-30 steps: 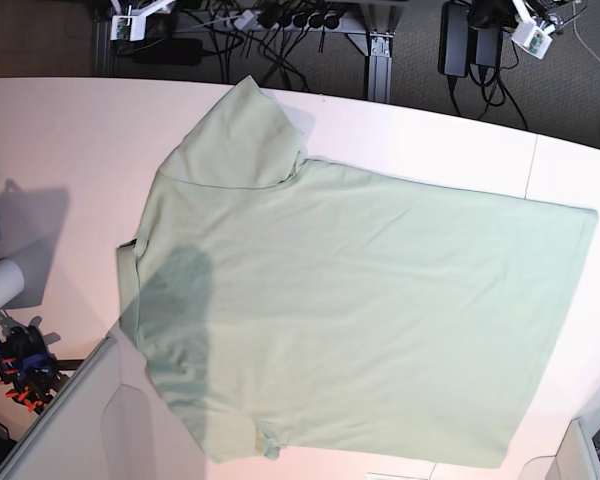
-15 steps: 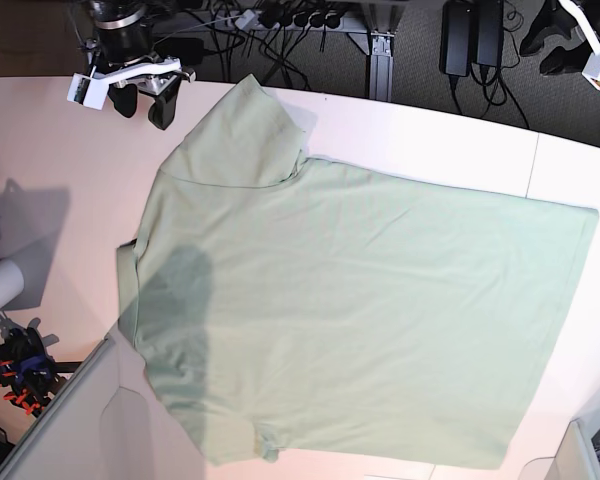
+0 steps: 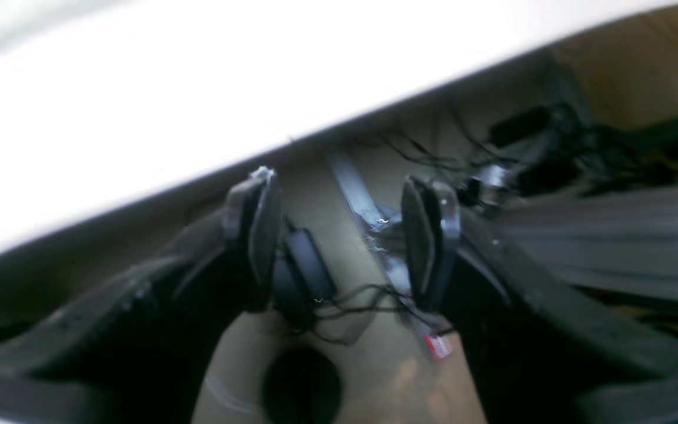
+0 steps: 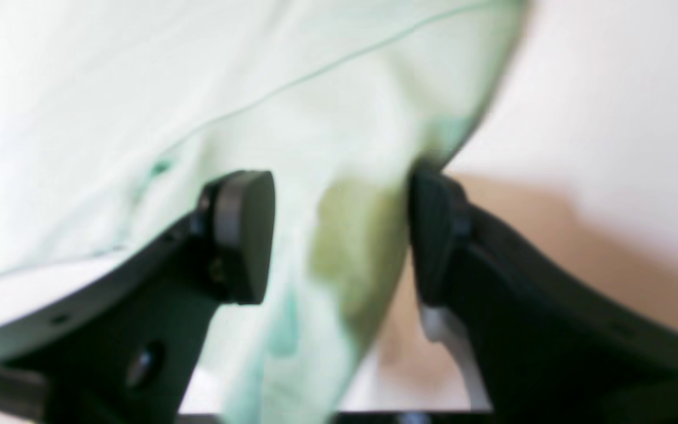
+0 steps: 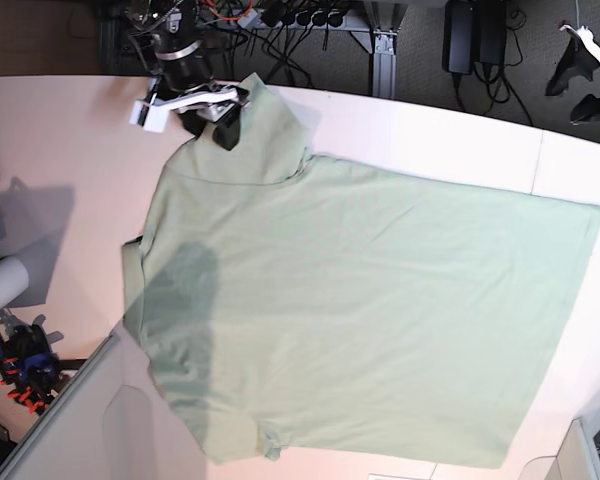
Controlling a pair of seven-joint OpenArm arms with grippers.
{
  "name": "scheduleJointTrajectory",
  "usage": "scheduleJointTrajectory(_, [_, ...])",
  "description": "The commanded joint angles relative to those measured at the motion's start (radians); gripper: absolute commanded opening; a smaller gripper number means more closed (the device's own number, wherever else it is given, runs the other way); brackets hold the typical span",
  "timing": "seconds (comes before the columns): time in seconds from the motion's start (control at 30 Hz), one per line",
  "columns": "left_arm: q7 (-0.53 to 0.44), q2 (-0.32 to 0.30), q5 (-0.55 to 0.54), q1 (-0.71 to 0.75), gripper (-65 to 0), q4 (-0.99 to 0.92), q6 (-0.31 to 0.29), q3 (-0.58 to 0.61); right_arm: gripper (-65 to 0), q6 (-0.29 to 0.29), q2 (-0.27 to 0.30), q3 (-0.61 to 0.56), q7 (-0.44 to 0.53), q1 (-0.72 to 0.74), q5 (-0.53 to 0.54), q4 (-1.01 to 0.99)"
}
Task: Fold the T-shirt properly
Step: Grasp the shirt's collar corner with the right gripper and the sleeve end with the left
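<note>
The pale mint-green T-shirt (image 5: pixel 360 310) lies spread flat on the white table (image 5: pixel 60 150), with one sleeve pointing to the far edge and its hem at the right. My right gripper (image 5: pixel 212 124) is open at the far sleeve's edge. In the right wrist view it (image 4: pixel 339 235) straddles the sleeve fabric (image 4: pixel 351 247), which passes between the two pads without being pinched. My left gripper (image 5: pixel 578 88) is open and empty beyond the table's far right edge. In the left wrist view it (image 3: pixel 342 241) hangs over the floor. The collar, buttons and label are hidden.
Cables and power bricks (image 5: pixel 470 40) lie on the floor behind the table. A white roll (image 5: pixel 0 285) and blue-orange clamps (image 5: pixel 20 370) sit at the left edge. A grey panel (image 5: pixel 80 430) fills the near left corner.
My right gripper has moved right from the far left of the table onto the sleeve's edge. My left gripper has shifted at the top right. The shirt has not moved.
</note>
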Motion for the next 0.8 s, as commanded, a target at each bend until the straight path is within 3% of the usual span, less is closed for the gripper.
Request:
scheduleJointTrajectory(0.0, [-0.01,-0.019,-0.013,-0.021,-28.6,0.009,0.021,-0.019,-28.5,0.0,-0.006,-0.011,-0.037,-0.01,-0.01,0.006])
scheduleJointTrajectory(0.23, [-0.003,-0.084,-0.053,-0.215,-28.6,-0.145,0.031,-0.024,-28.5,0.0,-0.027,-0.023,-0.042,-0.023,-0.055,0.006])
scheduleJointTrajectory(0.43, [0.013,-0.084,-0.074,-0.42,-28.6,-0.377,0.03,-0.023,-28.5,0.0,-0.027,-0.023,-0.043,-0.034,-0.062,0.006])
scheduleJointTrajectory(0.77, [0.02,-0.078,-0.135,-0.573,-28.6,-0.623,0.012,0.043,-28.5,0.0,-0.027,-0.023,-0.043,-0.034,-0.062,0.006])
